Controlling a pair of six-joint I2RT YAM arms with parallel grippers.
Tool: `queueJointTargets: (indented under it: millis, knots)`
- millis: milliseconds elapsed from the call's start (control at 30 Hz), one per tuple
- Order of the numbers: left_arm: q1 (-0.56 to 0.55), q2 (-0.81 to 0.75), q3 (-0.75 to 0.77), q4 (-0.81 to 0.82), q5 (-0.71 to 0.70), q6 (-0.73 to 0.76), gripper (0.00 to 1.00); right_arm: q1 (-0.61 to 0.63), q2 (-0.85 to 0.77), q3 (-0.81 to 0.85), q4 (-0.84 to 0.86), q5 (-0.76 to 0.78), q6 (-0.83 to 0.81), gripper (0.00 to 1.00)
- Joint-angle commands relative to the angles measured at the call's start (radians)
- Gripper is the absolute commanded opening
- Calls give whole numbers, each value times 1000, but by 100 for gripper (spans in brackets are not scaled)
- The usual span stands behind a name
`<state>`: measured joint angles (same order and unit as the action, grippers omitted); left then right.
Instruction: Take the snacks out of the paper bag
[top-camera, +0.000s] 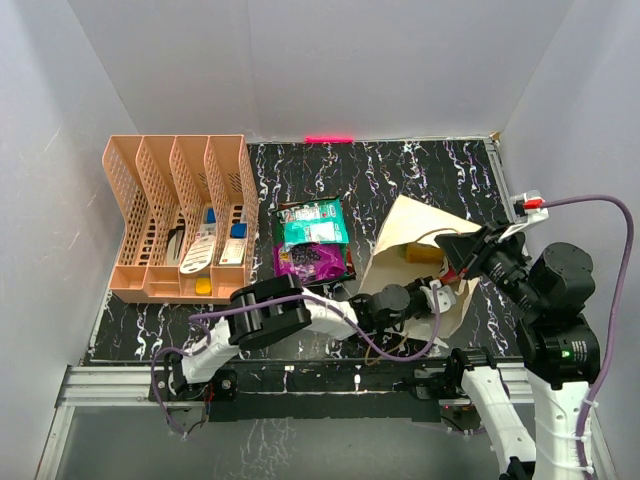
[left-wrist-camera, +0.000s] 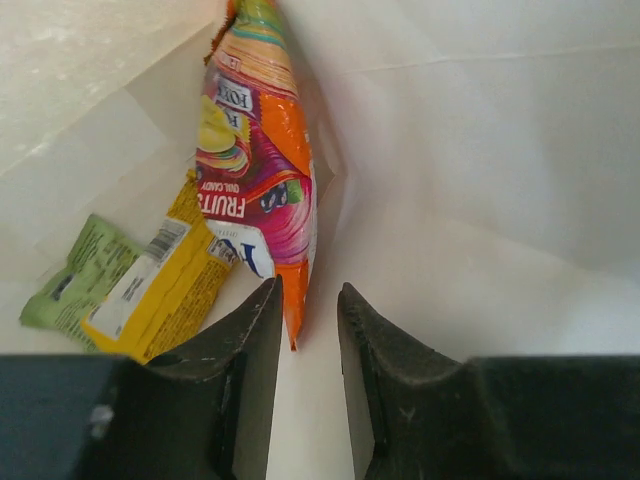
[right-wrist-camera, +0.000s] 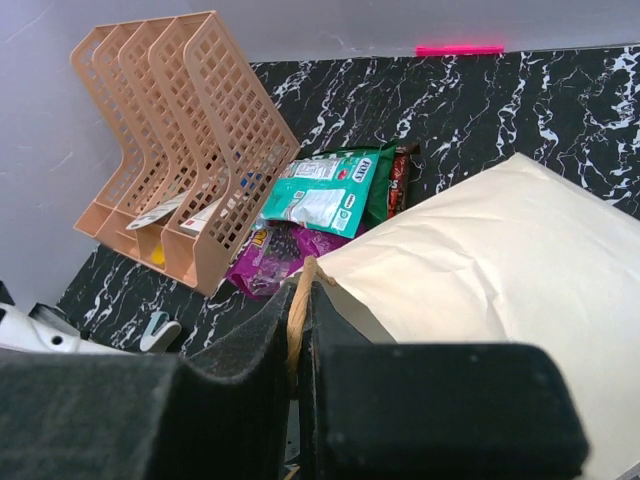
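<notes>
Above the right side of the table (top-camera: 420, 170), our right gripper (right-wrist-camera: 300, 298) is pinched tight on the cord handle (right-wrist-camera: 305, 270) of the paper bag (top-camera: 410, 235), holding its mouth up. Lower and nearer to us, our left gripper (left-wrist-camera: 308, 290) reaches inside the bag. Its jaws stand a narrow gap apart with the corner of the orange-pink packet (left-wrist-camera: 255, 170) between them, not visibly clamped. A yellow packet (left-wrist-camera: 165, 290) and a light green packet (left-wrist-camera: 75, 285) lie beside it, so we judge at least three are left to take out. Farther back, the green packet (top-camera: 313, 222) and purple packet (top-camera: 310, 262) lie outside, near the file rack (top-camera: 175, 215).
</notes>
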<state>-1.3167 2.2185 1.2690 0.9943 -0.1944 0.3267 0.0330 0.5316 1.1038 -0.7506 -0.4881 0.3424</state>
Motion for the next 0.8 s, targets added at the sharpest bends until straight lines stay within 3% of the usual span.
queueJointTargets:
  millis: [0, 133, 333, 533, 700, 767]
  knots:
    - [18, 30, 96, 90, 37, 35, 30, 2, 14, 72, 38, 3, 0, 8]
    - [40, 70, 151, 54, 48, 22, 37, 3, 20, 88, 24, 2, -5, 8]
    - [40, 123, 190, 21, 57, 21, 62, 3, 18, 93, 22, -1, -5, 8]
    - [41, 207, 301, -86, 62, 89, 69, 2, 12, 97, 18, -1, -3, 8]
    - [49, 314, 476, -204, -45, 191, 67, 3, 16, 113, 4, 3, -3, 8]
    - [59, 324, 503, -215, -72, 205, 54, 2, 17, 121, -10, 12, -12, 8]
